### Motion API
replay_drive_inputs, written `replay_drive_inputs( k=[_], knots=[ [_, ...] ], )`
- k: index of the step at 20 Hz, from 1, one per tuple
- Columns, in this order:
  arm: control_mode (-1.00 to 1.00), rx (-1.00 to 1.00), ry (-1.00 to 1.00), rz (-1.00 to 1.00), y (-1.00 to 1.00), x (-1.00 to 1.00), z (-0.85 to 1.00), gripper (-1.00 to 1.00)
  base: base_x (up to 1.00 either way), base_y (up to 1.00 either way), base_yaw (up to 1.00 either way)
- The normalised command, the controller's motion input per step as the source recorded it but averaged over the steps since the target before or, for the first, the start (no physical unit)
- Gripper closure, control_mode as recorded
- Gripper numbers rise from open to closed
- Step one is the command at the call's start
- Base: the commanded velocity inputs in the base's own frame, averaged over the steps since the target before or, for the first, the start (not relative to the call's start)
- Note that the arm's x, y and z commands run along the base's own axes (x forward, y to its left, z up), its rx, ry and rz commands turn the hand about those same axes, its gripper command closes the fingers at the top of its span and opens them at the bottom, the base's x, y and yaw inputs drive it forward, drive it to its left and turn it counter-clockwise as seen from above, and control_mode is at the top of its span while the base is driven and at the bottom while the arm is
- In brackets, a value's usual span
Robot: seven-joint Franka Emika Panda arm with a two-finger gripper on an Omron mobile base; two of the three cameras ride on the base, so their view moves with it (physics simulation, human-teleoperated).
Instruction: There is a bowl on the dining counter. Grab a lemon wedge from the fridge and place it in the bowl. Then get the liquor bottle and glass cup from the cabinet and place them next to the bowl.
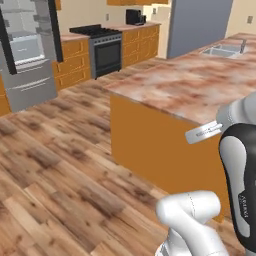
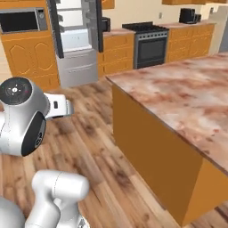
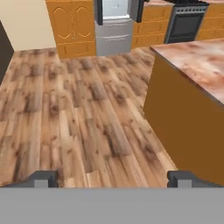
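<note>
The fridge (image 1: 27,50) stands across the wooden floor with both upper doors swung open and pale shelves showing inside; it is also seen as the fridge (image 2: 75,40) and the fridge (image 3: 114,22). The dining counter (image 1: 190,80), a marbled top on an orange base, is close on the right, seen again as the counter (image 2: 187,93) and the counter (image 3: 201,65). My gripper (image 3: 113,179) hangs over bare floor, well short of the fridge, open with nothing between its fingertips. The bowl, lemon wedge, liquor bottle and glass cup are out of view.
A black stove (image 1: 102,47) sits among orange cabinets right of the fridge. A sink (image 1: 222,50) is set in the far end of the counter. A microwave (image 2: 20,20) is built in left of the fridge. The counter's corner (image 3: 153,52) juts toward the floor path.
</note>
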Motion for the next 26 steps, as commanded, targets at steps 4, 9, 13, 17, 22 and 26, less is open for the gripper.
replay_drive_inputs(
  k=[4,9,13,17,22,26],
  knots=[
    [1.00,0.00,0.00,0.00,0.00,0.00,0.00,-1.00,1.00,1.00,0.25],
    [1.00,0.00,0.00,0.00,0.00,0.00,0.00,-1.00,1.00,1.00,0.24],
    [1.00,0.00,0.00,0.00,0.00,0.00,0.00,-1.00,1.00,1.00,0.22],
    [1.00,0.00,0.00,0.00,0.00,0.00,0.00,-1.00,1.00,1.00,0.17],
    [1.00,0.00,0.00,0.00,0.00,0.00,0.00,-1.00,1.00,1.00,0.04],
    [1.00,0.00,0.00,0.00,0.00,0.00,0.00,-1.00,1.00,1.00,0.00]
  ],
)
